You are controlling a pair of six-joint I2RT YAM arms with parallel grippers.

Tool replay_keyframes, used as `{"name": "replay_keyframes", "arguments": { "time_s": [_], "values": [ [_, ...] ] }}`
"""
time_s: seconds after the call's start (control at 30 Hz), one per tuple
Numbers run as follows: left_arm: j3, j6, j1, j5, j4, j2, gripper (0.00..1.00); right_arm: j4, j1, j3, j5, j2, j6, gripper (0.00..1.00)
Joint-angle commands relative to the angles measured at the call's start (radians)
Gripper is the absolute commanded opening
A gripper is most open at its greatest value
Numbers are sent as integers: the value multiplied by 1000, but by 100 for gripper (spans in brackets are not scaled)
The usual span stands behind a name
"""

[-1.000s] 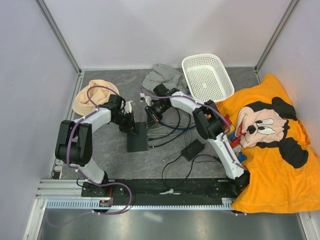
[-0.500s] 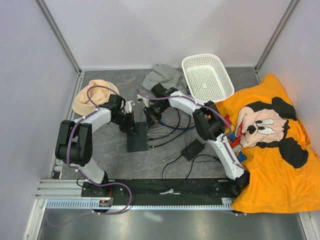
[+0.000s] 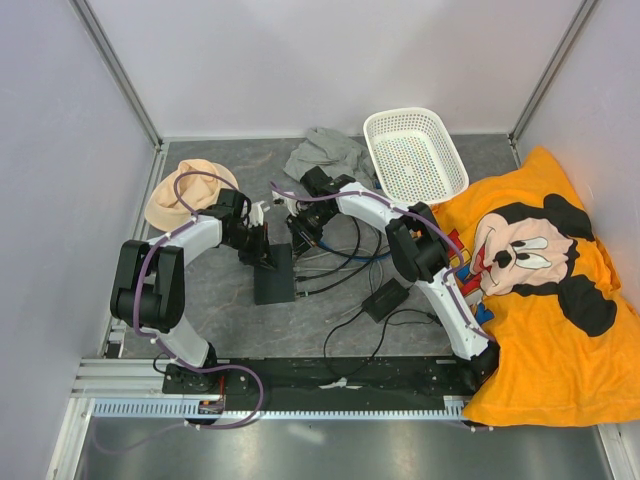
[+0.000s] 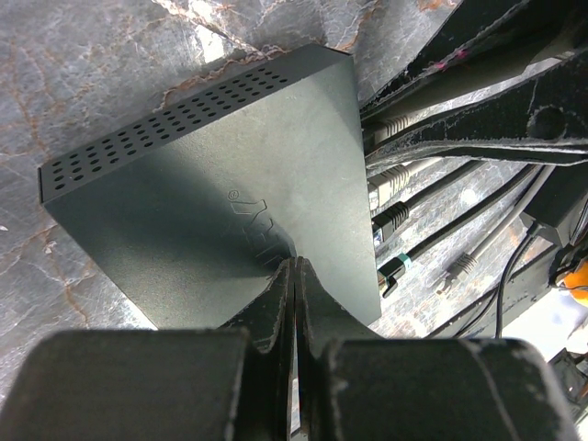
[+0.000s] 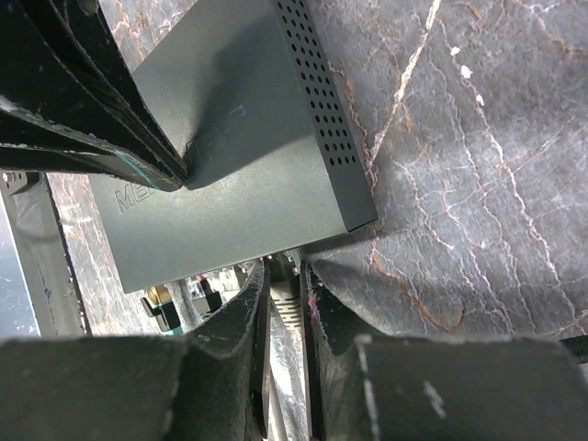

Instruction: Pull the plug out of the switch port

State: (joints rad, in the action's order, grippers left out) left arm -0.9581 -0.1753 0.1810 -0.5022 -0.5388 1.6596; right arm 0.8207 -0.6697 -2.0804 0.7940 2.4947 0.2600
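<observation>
Currently both arms meet at the network switch [image 4: 211, 193], which lies flat on the grey marbled table [image 3: 215, 305], left of centre. Left gripper [image 4: 294, 273]: fingers clenched together on nothing, tips pressing down on the switch's top face. Right gripper [image 5: 285, 276]: fingers clamped on a pale grey plug [image 5: 287, 310] with a ribbed boot, at the far end of the switch's right side. The switch port [image 4: 370, 140] sits in the row along that side; the plug looks seated in it, not certain. Neighbouring ports hold more cables, one with a green-tabbed plug [image 4: 393, 268]. The power brick [image 3: 384, 298] lies apart, nearer and to the right.
</observation>
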Motion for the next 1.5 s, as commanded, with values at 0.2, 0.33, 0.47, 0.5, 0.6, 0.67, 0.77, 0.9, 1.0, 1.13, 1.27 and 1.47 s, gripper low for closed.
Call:
{"name": "replay_keyframes", "arguments": {
  "time_s": [0.2,0.33,0.47,0.5,0.6,0.67,0.77,0.9,1.0,1.13,1.27,1.47],
  "values": [
    [16,-10,5,21,33,15,4,95,24,59,-243,33,84,0],
    [15,-12,5,21,34,19,4,109,33,62,-254,29,97,0],
    [15,-10,5,25,31,12,4,165,71,66,-271,12,143,0],
    [15,-9,6,28,30,8,4,190,87,80,-279,-20,156,0],
    [25,-10,6,31,33,-7,4,175,153,192,-294,-117,196,0],
    [30,-9,6,31,39,-8,4,169,182,252,-303,-160,223,0],
    [24,-9,6,30,37,6,4,178,185,266,-318,-166,246,0],
    [9,-7,9,31,30,22,4,187,186,232,-296,-168,242,0],
    [7,-7,12,28,31,23,4,193,186,172,-285,-149,210,0],
    [12,-6,11,34,34,11,4,184,185,141,-338,-184,217,0],
    [19,-6,12,31,45,2,4,88,191,184,-531,-262,213,0],
    [16,-4,12,25,48,9,4,-36,216,209,-708,-309,162,0]
  ]
}}
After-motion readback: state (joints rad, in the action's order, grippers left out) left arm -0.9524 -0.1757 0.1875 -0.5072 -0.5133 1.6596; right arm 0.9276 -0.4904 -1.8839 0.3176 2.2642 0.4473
